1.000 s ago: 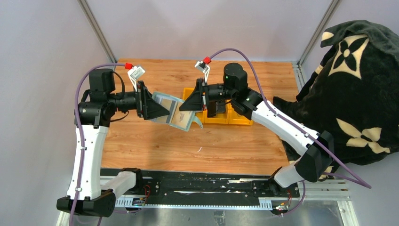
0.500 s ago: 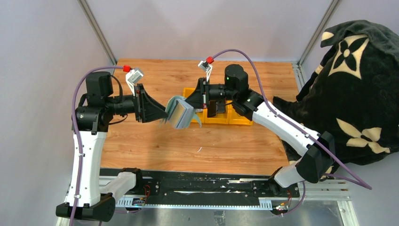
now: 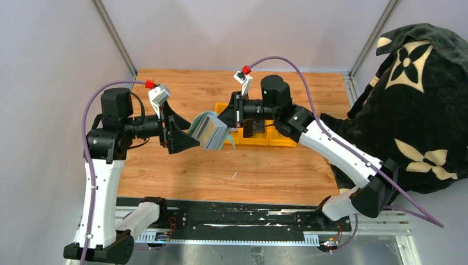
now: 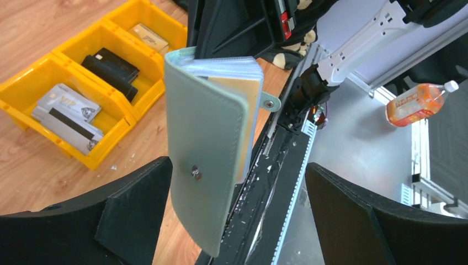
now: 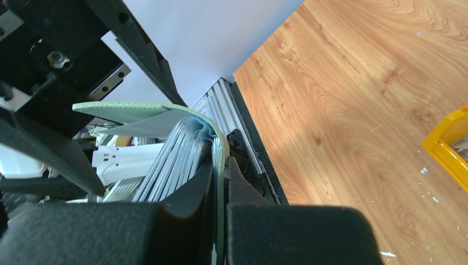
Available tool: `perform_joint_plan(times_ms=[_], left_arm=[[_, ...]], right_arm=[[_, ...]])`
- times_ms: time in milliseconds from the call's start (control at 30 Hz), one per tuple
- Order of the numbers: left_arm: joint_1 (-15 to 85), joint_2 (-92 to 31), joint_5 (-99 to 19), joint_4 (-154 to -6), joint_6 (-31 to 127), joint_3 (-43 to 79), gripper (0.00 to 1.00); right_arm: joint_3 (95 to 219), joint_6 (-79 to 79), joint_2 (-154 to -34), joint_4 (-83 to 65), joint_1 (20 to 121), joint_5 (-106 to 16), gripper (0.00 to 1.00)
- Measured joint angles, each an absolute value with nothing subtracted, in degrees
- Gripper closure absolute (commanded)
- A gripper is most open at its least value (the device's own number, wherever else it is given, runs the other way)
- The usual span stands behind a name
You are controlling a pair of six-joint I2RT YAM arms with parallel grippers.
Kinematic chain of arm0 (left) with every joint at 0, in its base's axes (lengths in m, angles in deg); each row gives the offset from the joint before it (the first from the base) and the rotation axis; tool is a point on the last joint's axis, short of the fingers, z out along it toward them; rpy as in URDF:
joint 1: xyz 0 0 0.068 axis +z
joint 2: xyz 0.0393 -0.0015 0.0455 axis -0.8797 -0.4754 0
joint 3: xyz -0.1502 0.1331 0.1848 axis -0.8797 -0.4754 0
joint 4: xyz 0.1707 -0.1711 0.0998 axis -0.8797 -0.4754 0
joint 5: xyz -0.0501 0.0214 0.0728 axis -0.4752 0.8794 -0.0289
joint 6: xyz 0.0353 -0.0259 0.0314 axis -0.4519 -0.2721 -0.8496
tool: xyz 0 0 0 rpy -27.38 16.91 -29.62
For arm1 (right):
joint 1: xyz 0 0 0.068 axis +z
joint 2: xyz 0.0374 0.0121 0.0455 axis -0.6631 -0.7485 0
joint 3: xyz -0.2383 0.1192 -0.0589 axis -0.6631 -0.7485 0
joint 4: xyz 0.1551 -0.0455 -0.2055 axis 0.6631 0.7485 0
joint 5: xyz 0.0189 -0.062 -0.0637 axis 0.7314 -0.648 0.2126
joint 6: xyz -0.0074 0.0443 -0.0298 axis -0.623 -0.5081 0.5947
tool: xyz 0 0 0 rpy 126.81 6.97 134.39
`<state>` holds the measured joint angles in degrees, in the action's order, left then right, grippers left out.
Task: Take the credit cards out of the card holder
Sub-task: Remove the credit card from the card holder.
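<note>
- Card holder (image 3: 209,131) is up in the air over the worktop (image 3: 182,171), mid-scene, between the two arms and close to the left end of the yellow bin (image 3: 278,142).
- R gripper (image 5: 222,164) is pressed together on one cover of the holder near the spine, pinching it. The other cover and the clear sleeves fan out toward the left arm.
- L gripper (image 4: 237,165) is spread wide, one finger on either side of the holder w/ a gap on one side only, so not gripping it.
- Holder hangs roughly upright. There's a snap stud on the cover facing the L gripper, and a small tab w/ a snap sticks out at the side.
- A tan card (image 4: 245,105) looks to be tucked in the sleeves, though only a strip of it shows.
- Bin has 3 compartments w/ cards in each: silver-grey cards (image 4: 66,113) w/ black stripe at one end, black cards (image 4: 110,66) in the middle, a gold card (image 4: 148,37) at the other end.
- Black blanket (image 3: 419,99) w/ cream flower pattern is heaped off the right edge of the worktop.
</note>
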<state>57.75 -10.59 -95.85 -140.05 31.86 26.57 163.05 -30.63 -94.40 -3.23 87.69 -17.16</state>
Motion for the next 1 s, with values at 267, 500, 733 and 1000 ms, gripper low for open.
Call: perform_joint_plan(times_ms=[267,500,733,1000], left_arm=[[55.13,-7.27,-88.61,-139.4,25.3,24.56,0.08],[53.3,-6.16,-81.38,-136.25,24.66,22.0,0.12],[52.09,-6.33,-77.9,-135.14,24.29,21.95,0.27],[51.98,-5.11,-74.6,-134.94,22.87,22.37,0.43]], right_arm=[[168.64,-30.71,-95.07,1.82,93.72,-27.19,1.0],[170.44,-31.3,-97.35,2.19,94.66,-30.27,1.0],[170.7,-31.28,-98.46,2.59,94.73,-31.23,1.0],[167.49,-31.13,-96.89,-0.1,94.64,-30.8,1.0]])
